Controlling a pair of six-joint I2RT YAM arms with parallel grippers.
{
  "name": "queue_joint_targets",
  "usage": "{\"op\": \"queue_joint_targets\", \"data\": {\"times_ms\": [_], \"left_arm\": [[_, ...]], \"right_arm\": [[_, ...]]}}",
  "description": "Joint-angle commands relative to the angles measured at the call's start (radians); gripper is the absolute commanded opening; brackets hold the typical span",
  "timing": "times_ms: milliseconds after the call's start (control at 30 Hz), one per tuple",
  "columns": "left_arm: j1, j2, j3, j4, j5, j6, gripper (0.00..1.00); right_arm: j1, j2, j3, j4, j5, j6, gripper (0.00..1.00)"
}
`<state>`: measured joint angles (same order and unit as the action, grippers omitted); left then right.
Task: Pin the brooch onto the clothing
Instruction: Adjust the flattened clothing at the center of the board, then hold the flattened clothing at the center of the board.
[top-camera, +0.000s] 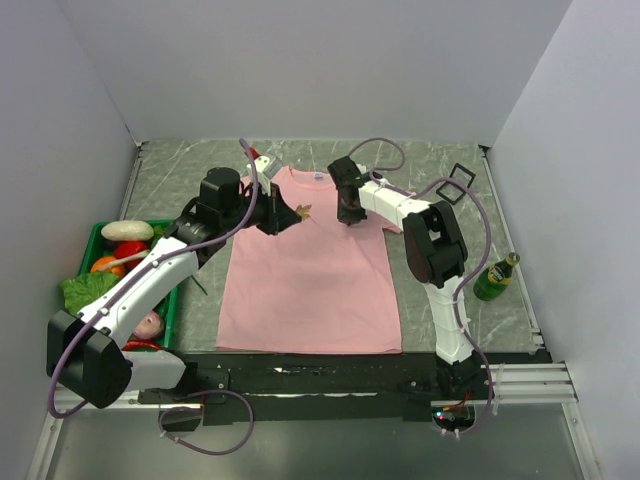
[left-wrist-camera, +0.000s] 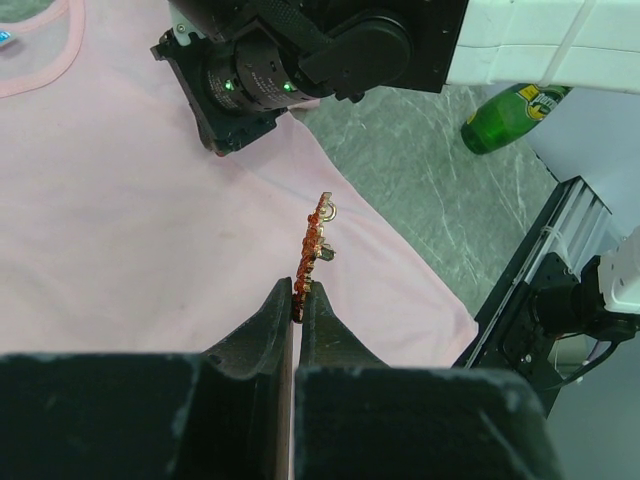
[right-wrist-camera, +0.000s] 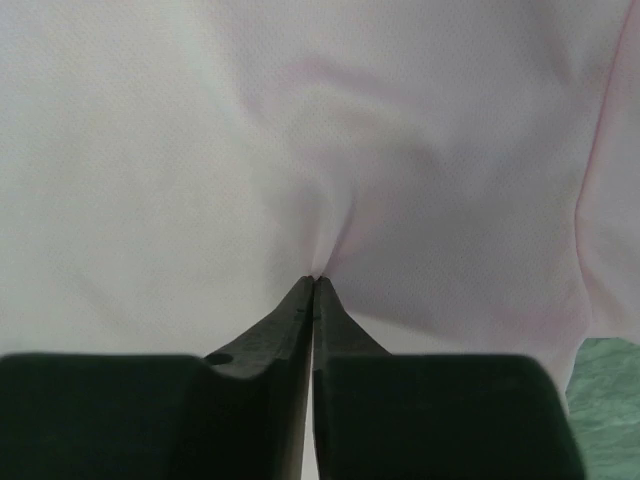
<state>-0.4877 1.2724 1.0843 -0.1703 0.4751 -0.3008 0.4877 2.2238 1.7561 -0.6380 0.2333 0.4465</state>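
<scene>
Brooch (left-wrist-camera: 312, 245) sits pinched in left end effector (left-wrist-camera: 298, 297).

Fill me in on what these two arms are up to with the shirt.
The left gripper is shut on a small orange-red brooch, holding it edge-on over the chest of a pink T-shirt that lies spread out flat. The right gripper is shut on a small fold of the shirt's fabric at the upper chest, close by. The brooch is not yet pinned on.
</scene>
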Motion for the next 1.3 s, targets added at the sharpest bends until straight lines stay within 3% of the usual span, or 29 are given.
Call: {"op": "queue_joint_targets", "data": {"times_ms": [0, 233, 333, 500, 667, 1000, 1267], "left_arm": [[0.001, -0.011, 0.022, 0.02, -0.035, 0.014, 0.01], [0.001, 0.014, 0.009, 0.035, -0.099, 0.02, 0.01], [0.001, 0.034, 0.005, 0.064, -0.099, -0.02, 0.01], [0.001, 0.077, -0.018, 0.162, -0.096, -0.121, 0.01], [-0.005, 0.139, -0.112, 0.377, -0.084, -0.302, 0.01], [-0.064, 0.341, -0.172, 0.756, -0.188, -0.567, 0.01], [-0.071, 0.515, -0.173, 0.931, -0.242, -0.69, 0.01]], "right_arm": [[0.009, -0.09, 0.022, 0.04, -0.029, -0.02, 0.22], [-0.004, -0.24, -0.009, 0.04, -0.011, -0.037, 0.54], [-0.02, -0.309, -0.068, 0.058, -0.017, -0.032, 0.57], [-0.057, -0.421, -0.199, 0.135, -0.057, -0.029, 0.58], [-0.118, -0.493, -0.365, 0.228, -0.156, -0.023, 0.58], [-0.199, -0.634, -0.596, 0.334, -0.253, -0.048, 0.58], [-0.238, -0.647, -0.647, 0.394, -0.351, -0.029, 0.57]]}}
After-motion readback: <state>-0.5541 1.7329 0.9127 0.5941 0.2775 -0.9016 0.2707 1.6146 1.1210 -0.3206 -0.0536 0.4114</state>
